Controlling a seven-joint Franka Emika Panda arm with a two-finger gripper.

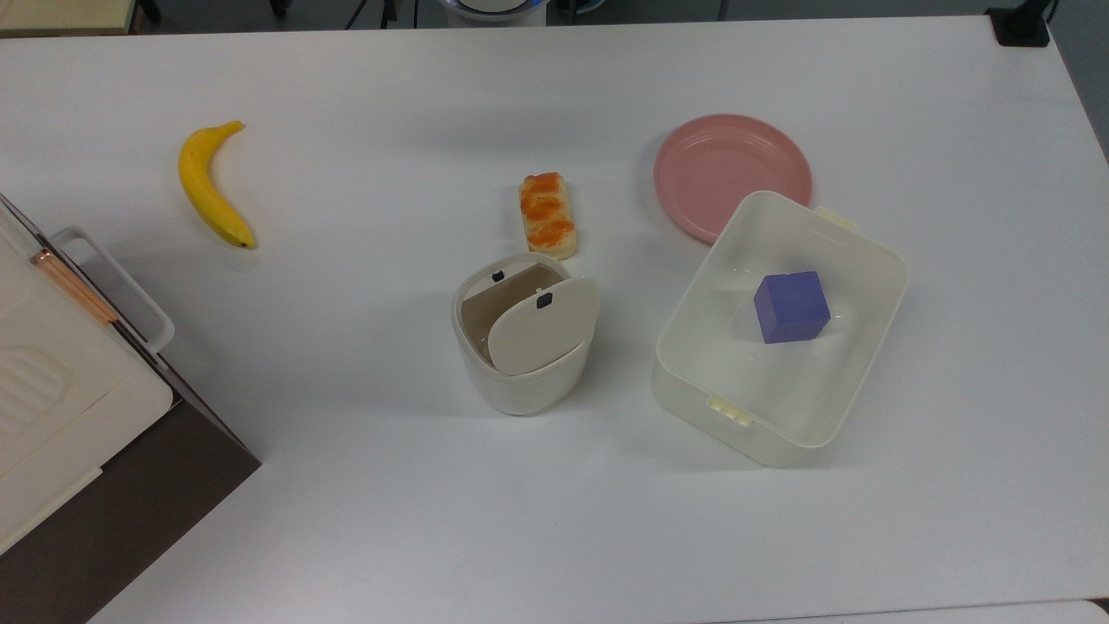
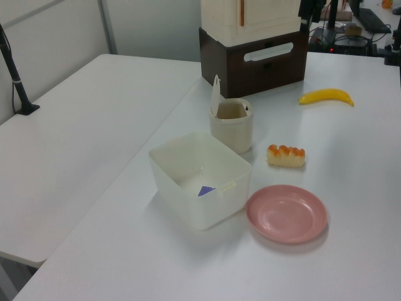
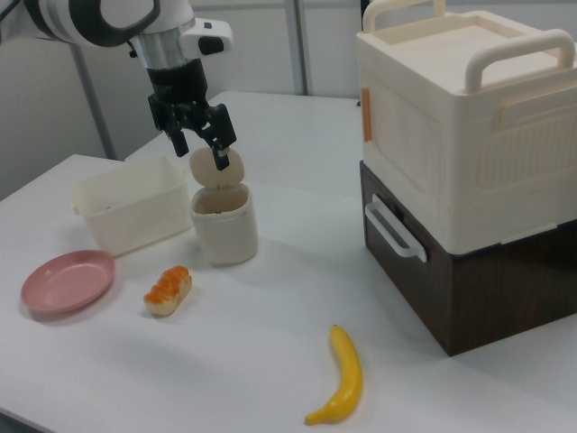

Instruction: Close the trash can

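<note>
Right view shows the claw (image 3: pixel 202 149) spread open and holding nothing, hanging high over the table, well away from the raised lid (image 3: pixel 216 168) of the trash can (image 3: pixel 224 224), whose body stands just below it. To my eye, the best move is to bring one finger against the lid's outer face near its free top edge and push it over toward the opening, following the hinge's arc. Pressing straight down risks tipping the light bin.

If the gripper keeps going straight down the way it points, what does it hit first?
Most likely the bare table top near the bread; the open gripper only overlaps the raised lid of the trash can in the right view, though depth is unclear.
</note>
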